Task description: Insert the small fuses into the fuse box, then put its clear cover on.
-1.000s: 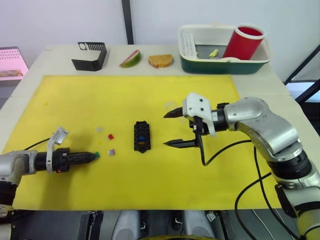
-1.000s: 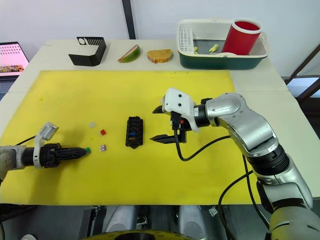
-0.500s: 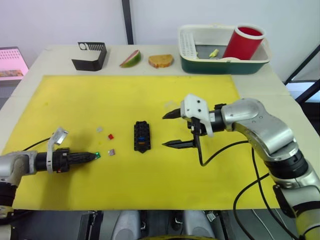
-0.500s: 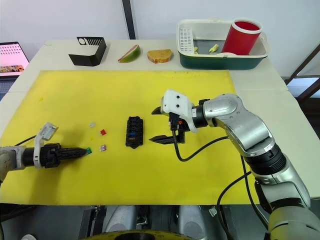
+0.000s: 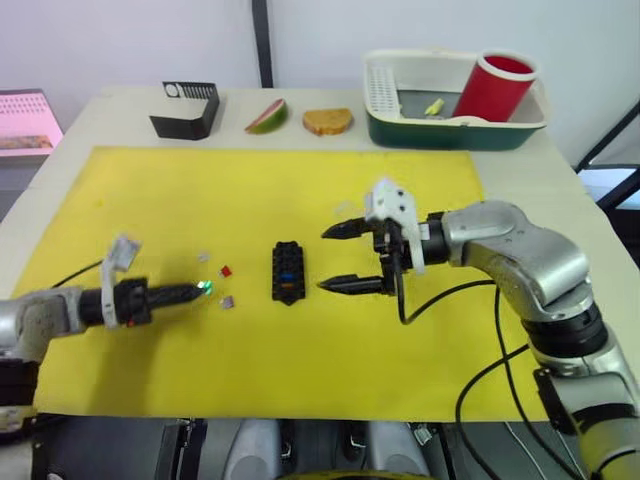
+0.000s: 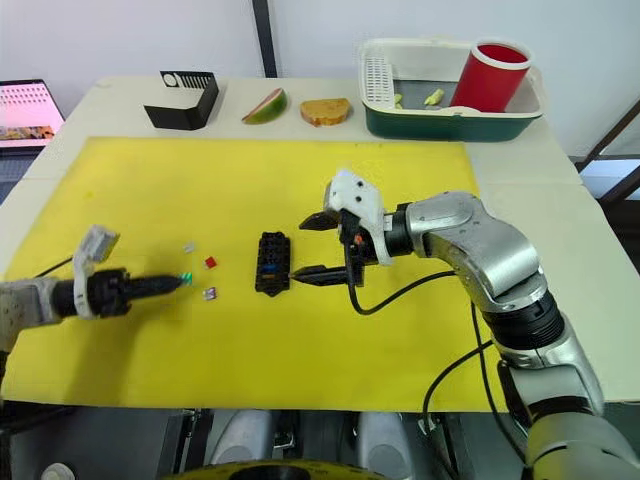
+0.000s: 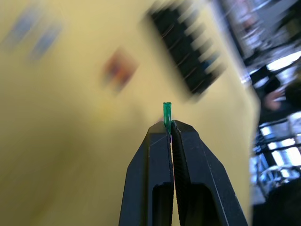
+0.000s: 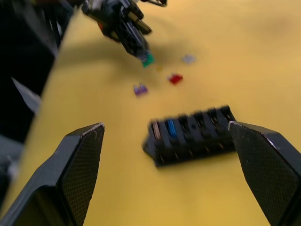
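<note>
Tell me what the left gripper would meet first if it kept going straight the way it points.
Probably the fuse box. The left gripper, shut on the green fuse, points across the mat at it. It likely passes between the red fuse and purple fuse; height unclear.

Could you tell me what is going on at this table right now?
The robot is loading small fuses into a black fuse box on a yellow mat. Its left gripper is shut on a green fuse, held out towards the box. The right gripper is open, one finger on each side of the box's near end. An orange and a blue fuse already sit in the box; a red fuse, a purple fuse and a pale grey fuse lie loose on the mat.
</note>
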